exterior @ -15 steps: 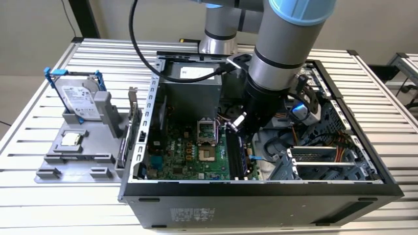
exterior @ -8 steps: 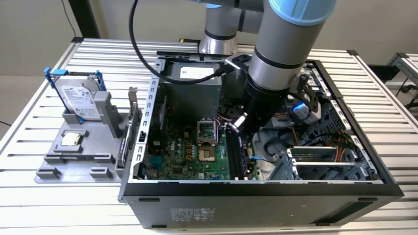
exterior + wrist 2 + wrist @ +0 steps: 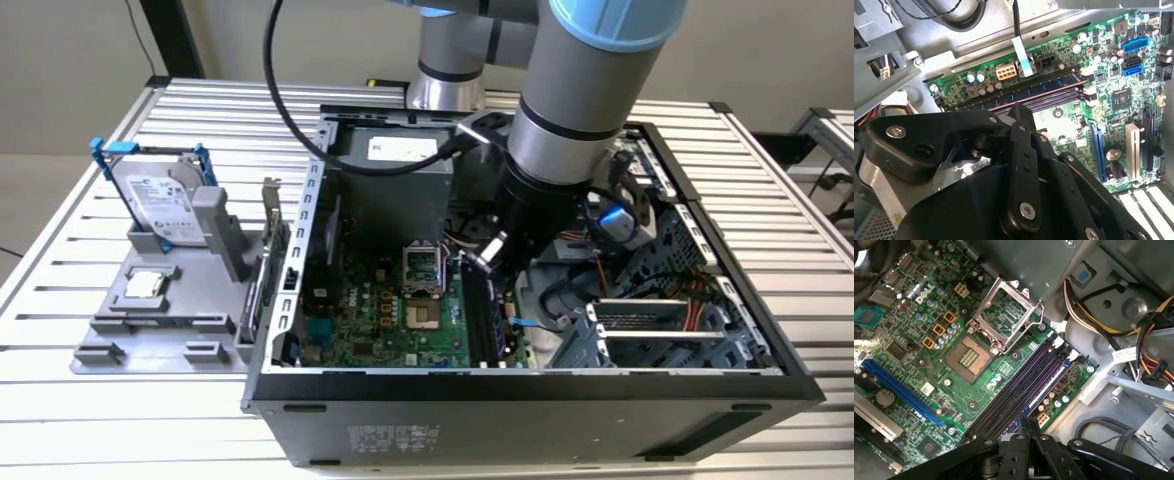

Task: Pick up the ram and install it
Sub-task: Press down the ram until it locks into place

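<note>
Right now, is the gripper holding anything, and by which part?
Cannot be told: the gripper is over the ram slots, but no held part is clearly visible.

Even, soft light falls from above on the pale slatted bench, with only weak shadows. The inside of the computer case is dimmer. In both wrist views the motherboard is bright and clear, and the black pincer, very near the lens, looks sharp too.
</note>
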{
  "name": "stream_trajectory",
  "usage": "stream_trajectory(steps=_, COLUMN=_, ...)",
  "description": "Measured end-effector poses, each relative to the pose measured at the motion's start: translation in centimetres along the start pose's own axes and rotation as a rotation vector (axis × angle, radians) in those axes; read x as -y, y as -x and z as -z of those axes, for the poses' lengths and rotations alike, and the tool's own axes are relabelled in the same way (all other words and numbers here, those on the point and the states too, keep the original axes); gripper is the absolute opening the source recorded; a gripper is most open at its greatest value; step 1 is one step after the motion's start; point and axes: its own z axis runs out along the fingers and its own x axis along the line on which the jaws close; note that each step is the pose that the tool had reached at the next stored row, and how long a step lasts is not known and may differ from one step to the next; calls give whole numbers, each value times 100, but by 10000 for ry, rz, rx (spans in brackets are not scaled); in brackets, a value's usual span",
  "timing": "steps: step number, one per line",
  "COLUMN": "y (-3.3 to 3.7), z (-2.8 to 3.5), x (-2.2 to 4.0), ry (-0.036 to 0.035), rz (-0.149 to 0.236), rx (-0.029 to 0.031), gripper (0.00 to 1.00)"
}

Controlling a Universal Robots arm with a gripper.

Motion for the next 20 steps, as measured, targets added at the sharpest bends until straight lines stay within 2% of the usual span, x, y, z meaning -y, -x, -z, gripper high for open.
stream_trajectory(steps=20, y=2, z=0, x=-6, ry=-11, rz=1768, rx=-7, gripper=0)
